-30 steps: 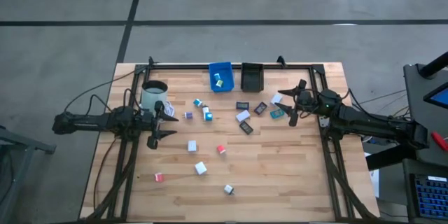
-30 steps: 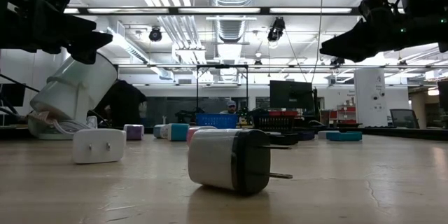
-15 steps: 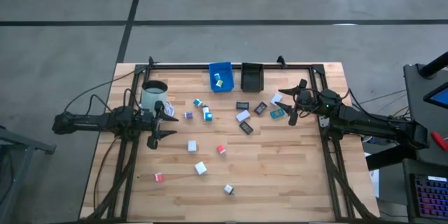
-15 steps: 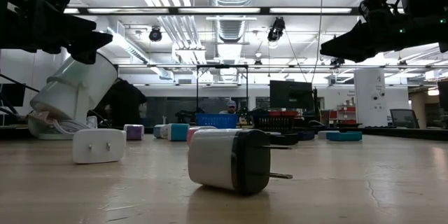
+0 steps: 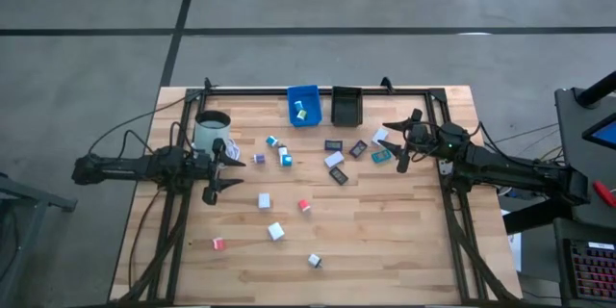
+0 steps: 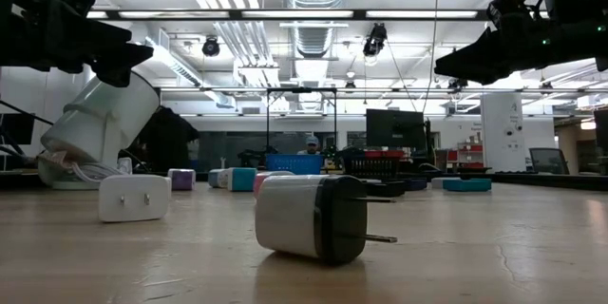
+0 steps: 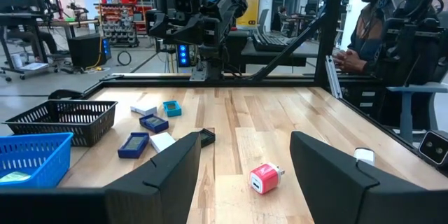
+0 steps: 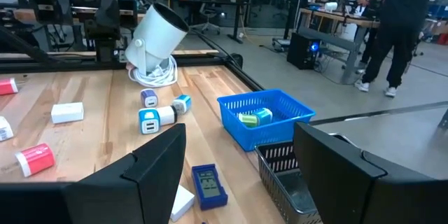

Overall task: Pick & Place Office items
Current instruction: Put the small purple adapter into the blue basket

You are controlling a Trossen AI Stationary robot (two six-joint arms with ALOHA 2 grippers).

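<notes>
Here the left gripper [image 5: 223,165] hangs at the centre-left of the high view, just below the white mug [image 5: 212,131], its fingers spread wide with nothing between them. The right gripper [image 5: 406,141] sits at the centre-right, likewise wide open and empty, close to a teal rectangle [image 5: 380,156]. The office items lie scattered across the wooden table [image 5: 385,241]: flat dark and white rectangles [image 5: 336,160] cluster in the upper middle, below the blue bin [image 5: 303,106] and the black bin [image 5: 346,105], while a red cube [image 5: 304,205] and white cubes [image 5: 276,231] spread toward the lower middle. Two small items rest inside the blue bin. In the left wrist view, a red cube [image 7: 264,178] lies between the fingers' tips, farther off on the wood.
</notes>
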